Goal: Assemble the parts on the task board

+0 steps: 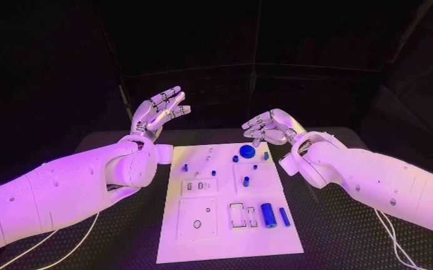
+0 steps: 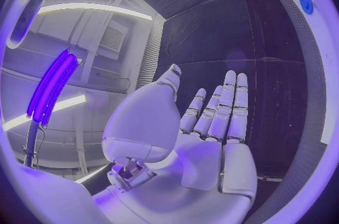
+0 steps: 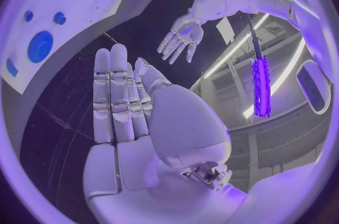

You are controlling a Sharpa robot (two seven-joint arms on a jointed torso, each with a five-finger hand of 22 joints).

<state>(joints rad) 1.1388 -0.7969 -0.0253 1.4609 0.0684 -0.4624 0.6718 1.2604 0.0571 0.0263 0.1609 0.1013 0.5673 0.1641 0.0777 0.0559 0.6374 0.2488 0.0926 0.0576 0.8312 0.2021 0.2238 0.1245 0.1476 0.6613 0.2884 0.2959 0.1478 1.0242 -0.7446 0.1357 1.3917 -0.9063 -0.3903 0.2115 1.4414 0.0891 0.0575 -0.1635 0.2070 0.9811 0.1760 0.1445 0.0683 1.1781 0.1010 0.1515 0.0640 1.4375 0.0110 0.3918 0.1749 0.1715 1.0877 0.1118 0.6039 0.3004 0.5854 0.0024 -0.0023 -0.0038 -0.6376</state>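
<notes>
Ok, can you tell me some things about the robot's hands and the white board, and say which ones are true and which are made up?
1. The left hand holds nothing, its fingers spread. True.
2. The right hand grips the big blue cylinder. False: the cylinder lies on the task board, near its front edge, untouched.
3. A round blue disc sits at the board's far end, near the right hand. True.
4. The left hand presses on the board. False: it is raised beside the board's far left corner.
5. Both hands are empty. True.
</notes>
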